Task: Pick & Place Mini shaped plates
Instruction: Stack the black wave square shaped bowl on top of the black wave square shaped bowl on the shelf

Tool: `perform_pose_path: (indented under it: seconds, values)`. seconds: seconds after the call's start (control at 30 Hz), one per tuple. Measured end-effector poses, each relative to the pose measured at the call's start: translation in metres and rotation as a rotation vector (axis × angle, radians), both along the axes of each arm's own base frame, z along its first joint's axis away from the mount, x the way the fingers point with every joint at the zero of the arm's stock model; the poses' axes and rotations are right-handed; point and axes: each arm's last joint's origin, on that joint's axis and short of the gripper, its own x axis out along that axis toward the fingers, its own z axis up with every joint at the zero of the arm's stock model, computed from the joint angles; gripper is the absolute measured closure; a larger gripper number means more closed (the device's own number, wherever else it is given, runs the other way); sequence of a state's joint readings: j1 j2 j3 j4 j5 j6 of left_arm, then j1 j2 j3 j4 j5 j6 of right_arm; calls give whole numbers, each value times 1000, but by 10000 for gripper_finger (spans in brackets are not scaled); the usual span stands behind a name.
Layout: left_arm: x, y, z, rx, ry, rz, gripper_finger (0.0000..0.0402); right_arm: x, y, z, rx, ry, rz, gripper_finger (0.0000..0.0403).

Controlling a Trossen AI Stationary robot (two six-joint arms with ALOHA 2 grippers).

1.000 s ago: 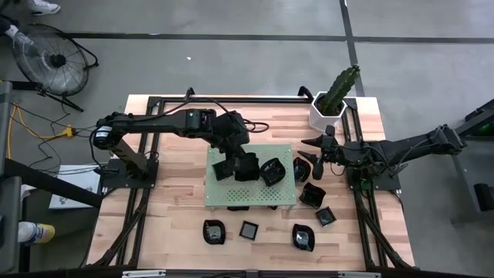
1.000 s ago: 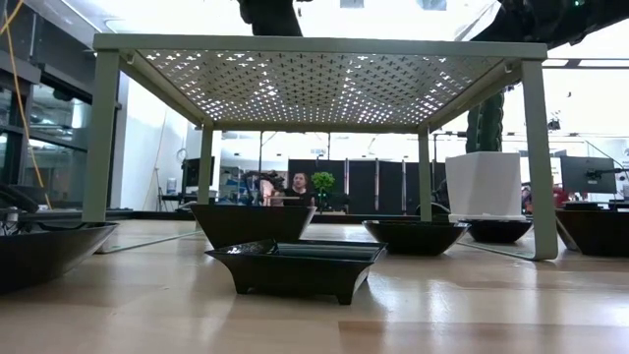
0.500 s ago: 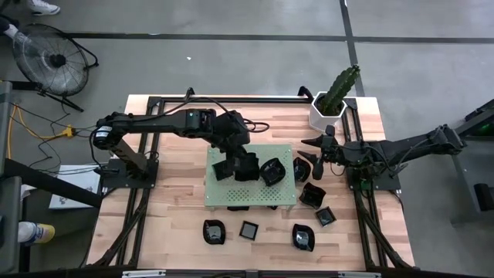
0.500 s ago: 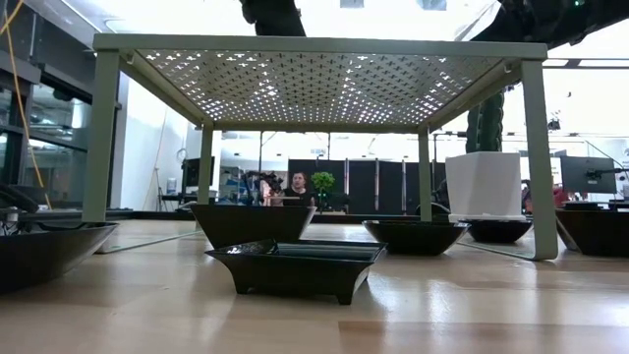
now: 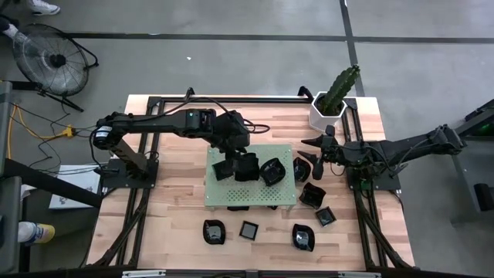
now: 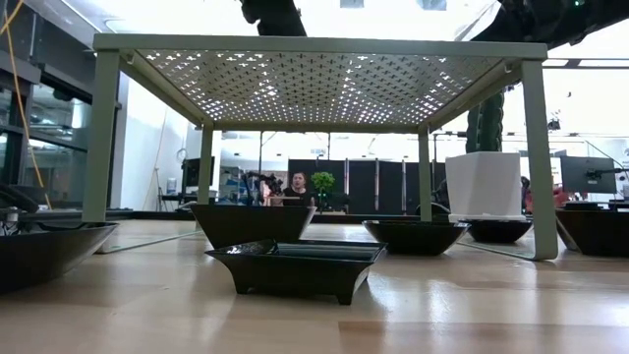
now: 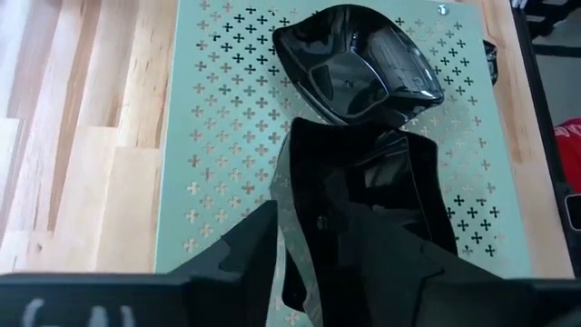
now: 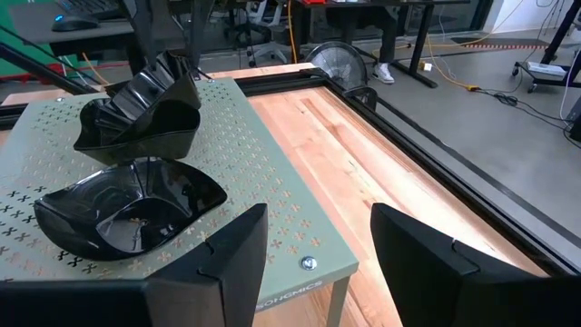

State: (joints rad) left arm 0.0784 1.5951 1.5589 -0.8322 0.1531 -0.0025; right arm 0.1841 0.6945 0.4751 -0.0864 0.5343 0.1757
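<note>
Three small glossy black plates sit on the pale green perforated metal board (image 5: 220, 197), a low raised stand in the middle of the light wooden slatted table (image 5: 174, 216): a squarish plate (image 5: 221, 170), a tall-sided plate (image 5: 247, 167) and a rounded plate (image 5: 272, 171). The left end effector (image 5: 241, 161) hangs directly over the tall-sided one, and in the left wrist view that dish (image 7: 363, 209) lies between its fingers (image 7: 236, 259); whether they clasp it or have let it go I cannot tell. By my reckoning the task is partly done, for many plates remain on the bare wood: three in a row along the near side (image 5: 213, 231), several more right of the board (image 5: 312, 195), and at least one beneath the board in the low view (image 6: 295, 265). The right end effector (image 5: 318, 158) waits released and empty beside the board's right edge, close to the loose plates there. A white hexagonal pot holding a green cactus (image 5: 328, 112) stands at the table's far right corner. Beyond is grey concrete floor with a standing fan (image 5: 48, 58), and desks and monitors at the back.
</note>
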Motion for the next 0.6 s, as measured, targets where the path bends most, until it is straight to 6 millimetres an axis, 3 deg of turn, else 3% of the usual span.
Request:
perform_pose_path:
  seconds: [0.6]
  values:
    - [-1,-2,0,238,-56,-378,246,0,0,-1,-2,15,0,210]
